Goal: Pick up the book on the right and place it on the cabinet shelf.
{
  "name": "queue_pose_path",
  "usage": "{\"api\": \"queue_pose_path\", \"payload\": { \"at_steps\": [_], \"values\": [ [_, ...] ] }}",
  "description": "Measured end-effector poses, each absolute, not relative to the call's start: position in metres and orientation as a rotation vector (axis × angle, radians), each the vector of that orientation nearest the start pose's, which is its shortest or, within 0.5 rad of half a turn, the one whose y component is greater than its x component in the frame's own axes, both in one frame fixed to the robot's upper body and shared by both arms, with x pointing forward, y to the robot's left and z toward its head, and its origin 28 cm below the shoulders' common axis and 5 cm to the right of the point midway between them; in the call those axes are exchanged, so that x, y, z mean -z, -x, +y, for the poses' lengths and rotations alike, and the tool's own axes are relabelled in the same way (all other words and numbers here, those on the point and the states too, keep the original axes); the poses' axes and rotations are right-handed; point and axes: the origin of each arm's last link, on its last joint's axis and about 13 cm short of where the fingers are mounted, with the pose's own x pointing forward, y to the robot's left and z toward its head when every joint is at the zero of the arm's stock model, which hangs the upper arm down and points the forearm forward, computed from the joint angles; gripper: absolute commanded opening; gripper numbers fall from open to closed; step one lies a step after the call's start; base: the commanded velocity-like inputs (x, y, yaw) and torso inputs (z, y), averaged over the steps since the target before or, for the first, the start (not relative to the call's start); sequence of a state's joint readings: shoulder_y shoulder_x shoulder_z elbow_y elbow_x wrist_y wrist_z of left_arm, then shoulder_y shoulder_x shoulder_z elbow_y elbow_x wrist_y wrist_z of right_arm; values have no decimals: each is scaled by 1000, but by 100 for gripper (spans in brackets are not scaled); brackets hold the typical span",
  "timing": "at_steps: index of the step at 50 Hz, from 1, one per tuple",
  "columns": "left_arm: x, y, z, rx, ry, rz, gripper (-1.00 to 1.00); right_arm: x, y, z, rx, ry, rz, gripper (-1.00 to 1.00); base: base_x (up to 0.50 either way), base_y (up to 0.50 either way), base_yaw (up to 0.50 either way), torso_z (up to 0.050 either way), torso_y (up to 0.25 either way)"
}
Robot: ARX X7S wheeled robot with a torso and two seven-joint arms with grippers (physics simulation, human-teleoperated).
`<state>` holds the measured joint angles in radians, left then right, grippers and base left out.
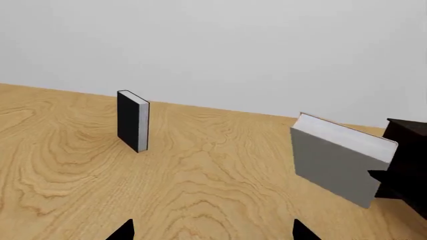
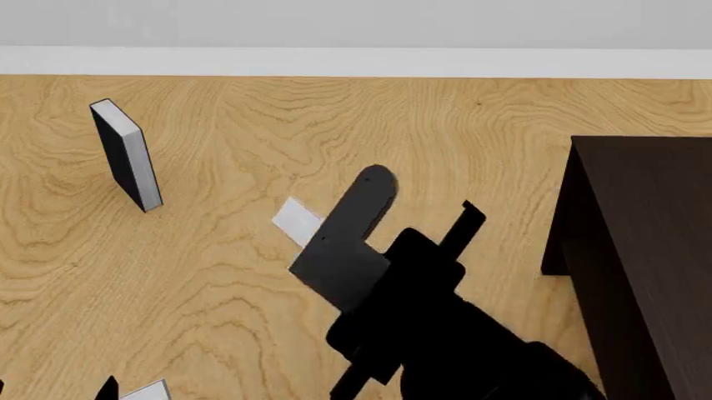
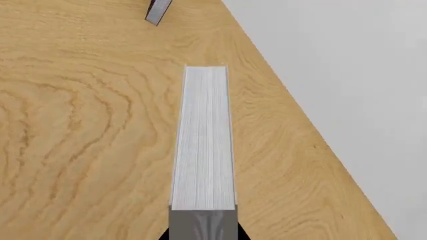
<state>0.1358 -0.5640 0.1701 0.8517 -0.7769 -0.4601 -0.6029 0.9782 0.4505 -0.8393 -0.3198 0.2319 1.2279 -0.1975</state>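
Far left, head view: black-covered book (image 2: 126, 155) stands upright on the wood-grain worktop (image 2: 223, 317), white page edges turned toward the camera, well apart from everything else. The left wrist view shows the same book standing alone on its bottom edge.

Bottom left edge, head view: a pale corner (image 2: 147, 390) just beside a dark fingertip; too little shows to name it.

Left hand (image 1: 213, 232): only the two dark fingertips (image 1: 123, 231) show at the frame edge. They are spread wide with bare worktop between them. Released, holding nothing.

Centre: grey book (image 1: 337, 162), light grey cover and white page edges. It is tilted, one end raised, and gripped at its near end by the right hand (image 1: 400, 165), which is clenched on it. In the right wrist view the page edges run straight away from the camera, with the spine end pinched between the dark fingers at the frame's edge. I cannot tell whether the low corner touches the worktop. In the head view only a white strip of pages shows beside the black right arm (image 2: 445, 333), which covers the rest of the book.

Right: dark brown cabinet (image 2: 651, 250), near the held book but apart from it. Its top and one side panel show, and the inner shelf boards are hidden from here.

Behind it all: plain pale wall (image 1: 267, 45).
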Motion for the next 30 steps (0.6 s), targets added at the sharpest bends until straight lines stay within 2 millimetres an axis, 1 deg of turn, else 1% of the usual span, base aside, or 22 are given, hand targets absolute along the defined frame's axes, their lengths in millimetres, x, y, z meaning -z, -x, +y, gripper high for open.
{"api": "queue_pose_path", "payload": {
  "at_steps": [7,16,30],
  "values": [
    [-128,-138,216,82,150,50,100,-191,-289,-84,-441,945,286,-100,0,0,0,0,1],
    [-127,-139,215,86,152,52,100,-176,-279,-77,-316,1122,266,-100,0,0,0,0,1],
    [-127,-140,215,93,157,53,100,-150,-273,-75,-138,1399,271,-100,0,0,0,0,1]
  ]
}}
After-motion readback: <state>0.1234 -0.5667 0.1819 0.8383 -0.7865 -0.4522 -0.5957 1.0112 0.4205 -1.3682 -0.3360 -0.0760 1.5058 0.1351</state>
